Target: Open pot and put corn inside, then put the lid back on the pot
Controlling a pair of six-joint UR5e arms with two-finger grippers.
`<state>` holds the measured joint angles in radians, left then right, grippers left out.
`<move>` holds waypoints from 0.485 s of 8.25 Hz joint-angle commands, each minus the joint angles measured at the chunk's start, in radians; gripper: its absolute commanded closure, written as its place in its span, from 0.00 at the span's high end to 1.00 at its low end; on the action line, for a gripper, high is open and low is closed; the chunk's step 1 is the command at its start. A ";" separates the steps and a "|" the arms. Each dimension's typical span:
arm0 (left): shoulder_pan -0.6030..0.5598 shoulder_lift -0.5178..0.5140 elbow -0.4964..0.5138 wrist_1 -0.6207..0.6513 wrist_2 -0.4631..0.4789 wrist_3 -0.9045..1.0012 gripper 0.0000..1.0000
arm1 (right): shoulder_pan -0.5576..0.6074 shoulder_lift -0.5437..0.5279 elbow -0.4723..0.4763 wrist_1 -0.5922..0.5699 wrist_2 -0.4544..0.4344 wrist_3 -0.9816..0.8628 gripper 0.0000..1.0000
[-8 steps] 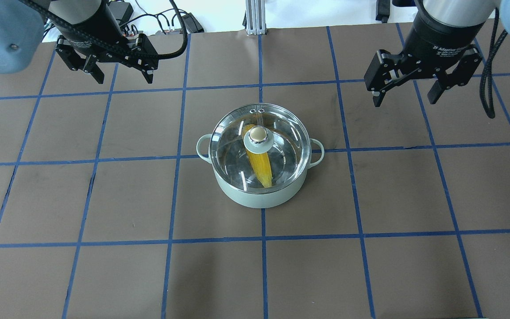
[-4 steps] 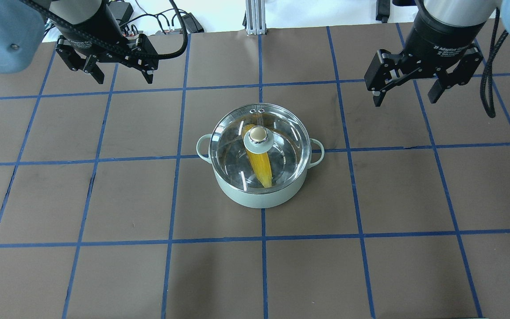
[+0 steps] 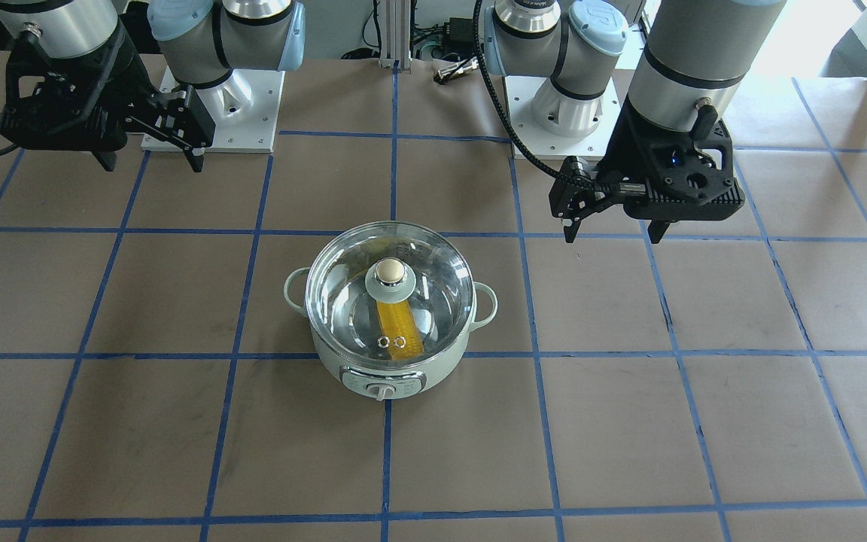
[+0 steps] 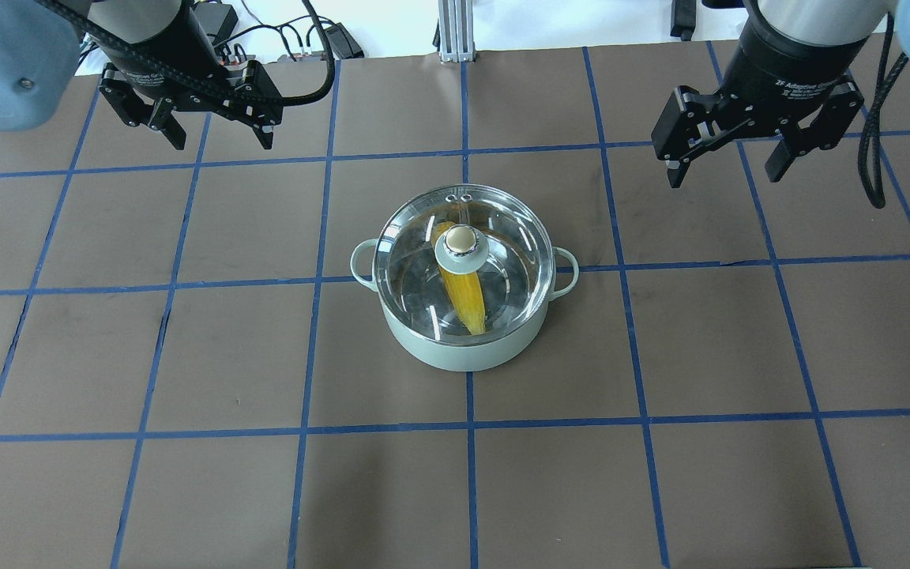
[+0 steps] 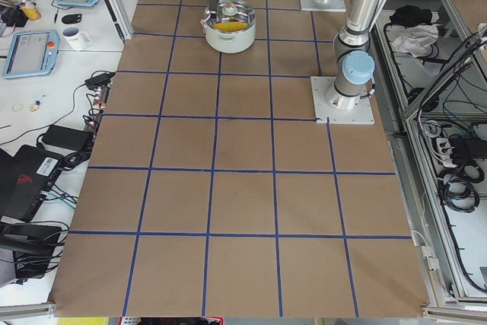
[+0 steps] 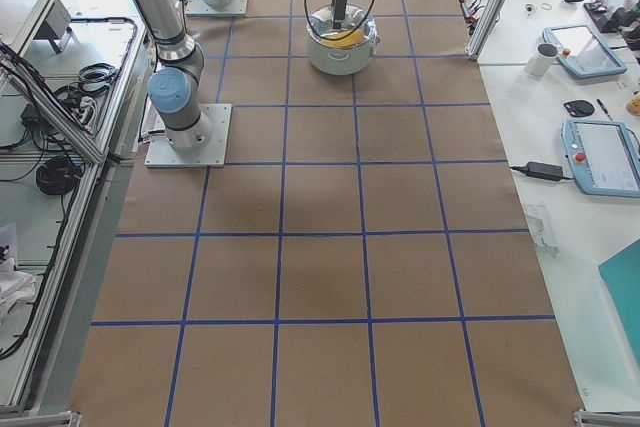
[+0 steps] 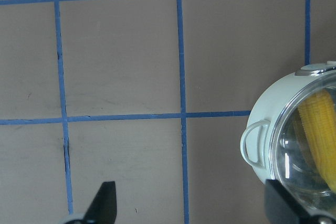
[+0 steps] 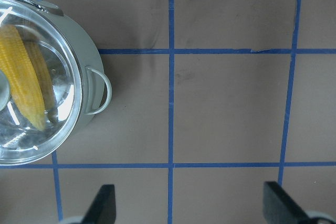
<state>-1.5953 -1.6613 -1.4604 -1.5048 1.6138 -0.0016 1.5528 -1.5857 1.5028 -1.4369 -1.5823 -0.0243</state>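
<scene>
The mint-green pot (image 4: 463,354) stands at the table's middle, its control dial (image 3: 382,391) facing away from the robot. The glass lid (image 4: 506,261) with its beige knob (image 4: 461,237) sits on the pot. The yellow corn (image 4: 464,299) lies inside, seen through the glass. My left gripper (image 4: 222,142) is open and empty, hovering far back-left of the pot. My right gripper (image 4: 723,178) is open and empty, hovering back-right of it. The left wrist view shows the pot (image 7: 268,108) at its right edge. The right wrist view shows the pot (image 8: 89,61) at its left.
The brown table cover carries a blue tape grid (image 4: 467,427). Cables and an aluminium post (image 4: 455,32) lie beyond the far edge. The two arm bases (image 3: 215,113) (image 3: 565,113) stand on the robot's side. A desk with tablets (image 6: 600,152) lies beyond the far edge.
My right gripper has stayed in place. The pot, lid, corn and left gripper have not moved.
</scene>
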 commanded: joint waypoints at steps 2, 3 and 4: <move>0.000 0.000 0.000 0.000 0.000 0.000 1.00 | 0.001 0.000 0.001 -0.003 0.005 0.000 1.00; 0.000 0.000 0.000 0.000 0.000 0.000 1.00 | 0.001 0.004 0.001 -0.008 0.002 0.001 1.00; 0.000 0.000 0.000 0.000 0.000 0.000 1.00 | 0.001 0.003 0.001 -0.008 0.004 0.001 1.00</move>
<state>-1.5953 -1.6613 -1.4603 -1.5049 1.6137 -0.0015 1.5539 -1.5835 1.5033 -1.4431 -1.5786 -0.0236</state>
